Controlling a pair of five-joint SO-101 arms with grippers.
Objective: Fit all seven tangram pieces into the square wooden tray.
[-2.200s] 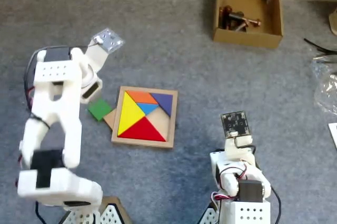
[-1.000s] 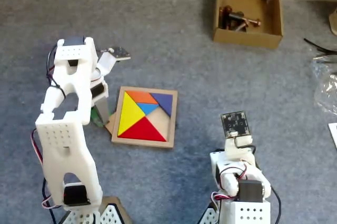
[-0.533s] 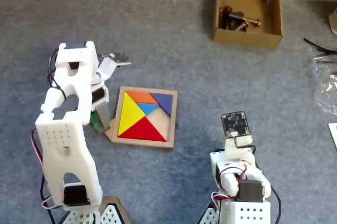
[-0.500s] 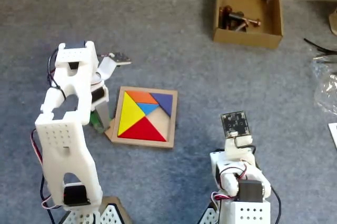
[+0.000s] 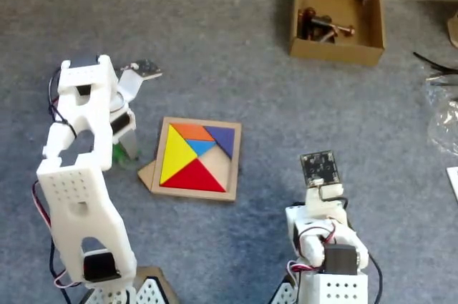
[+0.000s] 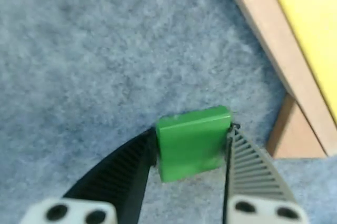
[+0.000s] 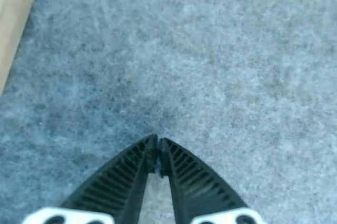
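High cam hangs overhead looking straight down, arm bases [image 5: 325,282] at 6 o'clock, wooden tray [image 5: 218,168] a bit toward 9 from centre. Both wrist cams sit way closer, pointing down at the carpet [image 5: 286,118]; all three views catch the tray's rim.

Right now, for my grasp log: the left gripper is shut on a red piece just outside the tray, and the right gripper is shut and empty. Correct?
No: the piece is green, not red, as the left wrist view shows. The left gripper is shut on a green piece just outside the tray, and the right gripper is shut and empty.
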